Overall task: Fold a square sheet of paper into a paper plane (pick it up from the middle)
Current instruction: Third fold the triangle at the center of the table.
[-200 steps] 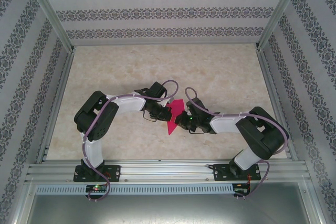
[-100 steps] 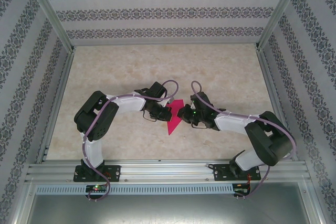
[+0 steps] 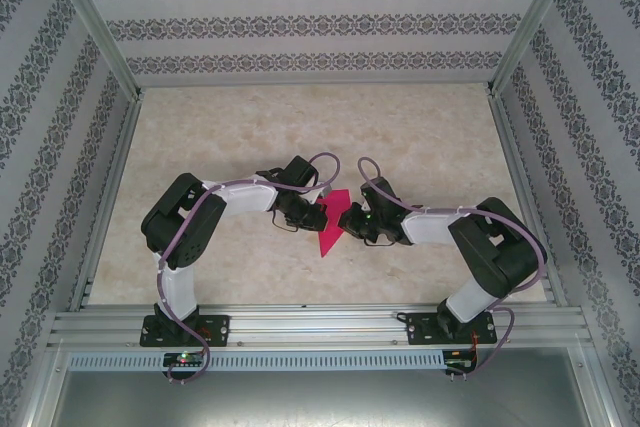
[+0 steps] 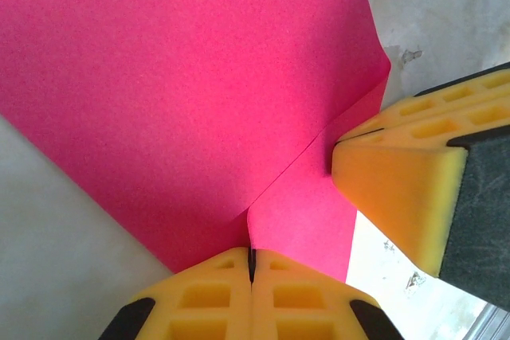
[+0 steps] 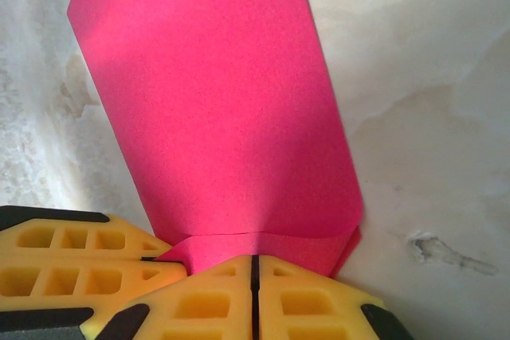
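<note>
While both clamp pink paper (image 3: 330,222), left end effector (image 4: 251,264) faces right end effector (image 5: 255,268).

The sheet of paper (image 4: 183,93) is showing a matt, finely grained magenta-pink face, thin and taking sharp creases. The pads (image 5: 191,308) of the jaws are appearing as matt yellow plastic (moulded with square pockets), backed by dull black plastic. The worktop (image 3: 300,127) is presenting a smooth, marble-patterned beige surface, carrying a few small dark scuffs in the wrist views. The arm shells (image 3: 245,195) are gleaming as glossy white plastic between black housings. The frame rails (image 3: 320,327) are looking like brushed aluminium. The walls (image 3: 300,22) are displaying a flat printed pattern.
</note>
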Action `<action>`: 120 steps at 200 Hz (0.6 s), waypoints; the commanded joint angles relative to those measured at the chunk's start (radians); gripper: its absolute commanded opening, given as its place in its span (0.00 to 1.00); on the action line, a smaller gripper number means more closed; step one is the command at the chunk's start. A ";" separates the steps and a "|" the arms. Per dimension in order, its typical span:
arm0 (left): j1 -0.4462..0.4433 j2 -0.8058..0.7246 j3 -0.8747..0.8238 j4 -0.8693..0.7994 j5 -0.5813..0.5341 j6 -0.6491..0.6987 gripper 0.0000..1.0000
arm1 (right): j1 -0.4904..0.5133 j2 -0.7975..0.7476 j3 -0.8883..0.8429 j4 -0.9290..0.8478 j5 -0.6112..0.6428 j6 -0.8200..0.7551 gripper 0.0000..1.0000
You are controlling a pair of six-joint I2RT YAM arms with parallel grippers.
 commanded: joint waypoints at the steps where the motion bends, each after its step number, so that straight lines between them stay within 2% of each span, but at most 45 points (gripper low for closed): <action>1: 0.004 0.030 0.002 -0.075 -0.023 0.033 0.04 | -0.013 0.009 0.007 0.004 -0.011 -0.028 0.10; 48: 0.004 0.029 0.002 -0.080 -0.021 0.034 0.04 | -0.078 -0.117 0.027 -0.051 -0.051 -0.092 0.11; 120: 0.002 0.030 0.004 -0.082 -0.020 0.034 0.04 | -0.090 -0.039 0.035 0.027 -0.133 -0.078 0.10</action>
